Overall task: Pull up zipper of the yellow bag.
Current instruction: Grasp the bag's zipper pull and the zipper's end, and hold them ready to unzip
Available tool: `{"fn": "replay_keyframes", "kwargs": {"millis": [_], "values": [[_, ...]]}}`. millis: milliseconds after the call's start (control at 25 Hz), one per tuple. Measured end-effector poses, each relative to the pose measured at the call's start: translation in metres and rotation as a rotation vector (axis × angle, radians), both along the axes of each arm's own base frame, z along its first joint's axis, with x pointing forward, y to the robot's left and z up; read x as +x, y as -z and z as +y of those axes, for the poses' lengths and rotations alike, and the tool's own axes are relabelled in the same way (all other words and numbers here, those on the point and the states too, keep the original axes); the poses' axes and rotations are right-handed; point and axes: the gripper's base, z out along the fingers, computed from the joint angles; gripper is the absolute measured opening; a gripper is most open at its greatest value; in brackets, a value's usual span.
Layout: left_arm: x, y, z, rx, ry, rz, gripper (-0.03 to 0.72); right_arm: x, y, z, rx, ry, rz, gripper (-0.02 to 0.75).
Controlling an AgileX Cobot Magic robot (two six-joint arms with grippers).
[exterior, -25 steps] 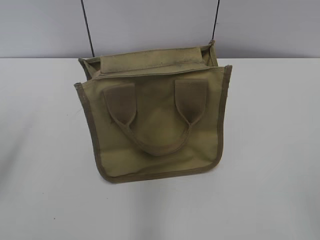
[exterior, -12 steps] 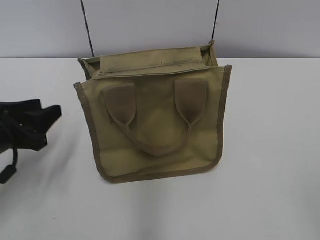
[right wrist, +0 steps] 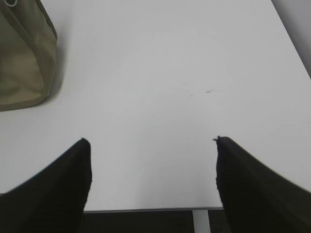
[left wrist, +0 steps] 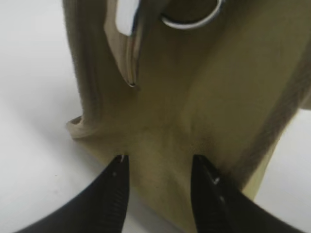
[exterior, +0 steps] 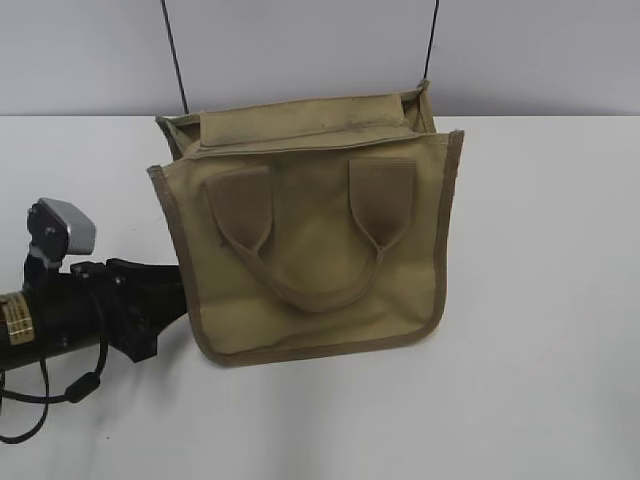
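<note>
A khaki-yellow canvas bag stands on a white table, its U-shaped handle facing the exterior camera.

The left gripper has its jaws partly spread, at the bag's side edge. In the left wrist view the fabric of the bag's lower side sits just ahead of and between the two black fingertips, at or very near contact. Whether they already pinch it cannot be told.

The zipper lies ahead of these jaws and further up the bag's side panel. It appears as a thin line whose long axis points away from the jaws, and a silver ring on the bag's side sits near the top of that view.

The right gripper has jaws spread wide over bare table, with the bag well off to their left and ahead.

Judging from this, the left arm is much nearer the zipper. The ring lies straight on beyond its jaws.
</note>
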Motion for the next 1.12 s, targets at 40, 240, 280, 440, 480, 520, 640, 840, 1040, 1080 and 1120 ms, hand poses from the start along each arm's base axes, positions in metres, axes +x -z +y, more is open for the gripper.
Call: {"fn": "replay_keyframes", "kwargs": {"millis": [40,240,280,440,480,520,640,840,1040,1080,1120], "values": [[0.003,0.0,-0.001,-0.003,0.005,-0.005,0.295,0.0,0.0,0.0,0.0,0.0,0.0,0.582],[0.023,-0.008,-0.005,-0.019,0.02,-0.076,0.261,0.0,0.0,0.0,0.0,0.0,0.0,0.582],[0.027,-0.009,-0.006,-0.026,0.019,-0.084,0.26,0.0,0.0,0.0,0.0,0.0,0.0,0.582],[0.04,-0.016,-0.009,-0.049,0.03,-0.115,0.263,0.0,0.0,0.0,0.0,0.0,0.0,0.582],[0.043,-0.017,-0.01,-0.055,0.029,-0.125,0.264,0.0,0.0,0.0,0.0,0.0,0.0,0.582],[0.047,-0.017,-0.011,-0.059,0.031,-0.129,0.265,0.0,0.0,0.0,0.0,0.0,0.0,0.582],[0.055,-0.015,-0.013,-0.079,0.042,-0.121,0.265,0.0,0.0,0.0,0.0,0.0,0.0,0.582],[0.058,-0.008,-0.014,-0.086,0.047,-0.098,0.265,0.0,0.0,0.0,0.0,0.0,0.0,0.582],[0.059,-0.009,-0.015,-0.088,0.048,-0.104,0.251,0.0,0.0,0.0,0.0,0.0,0.0,0.582],[0.06,-0.01,-0.015,-0.088,0.048,-0.107,0.237,0.0,0.0,0.0,0.0,0.0,0.0,0.582],[0.061,-0.01,-0.015,-0.088,0.048,-0.107,0.21,0.0,0.0,0.0,0.0,0.0,0.0,0.582]]}}
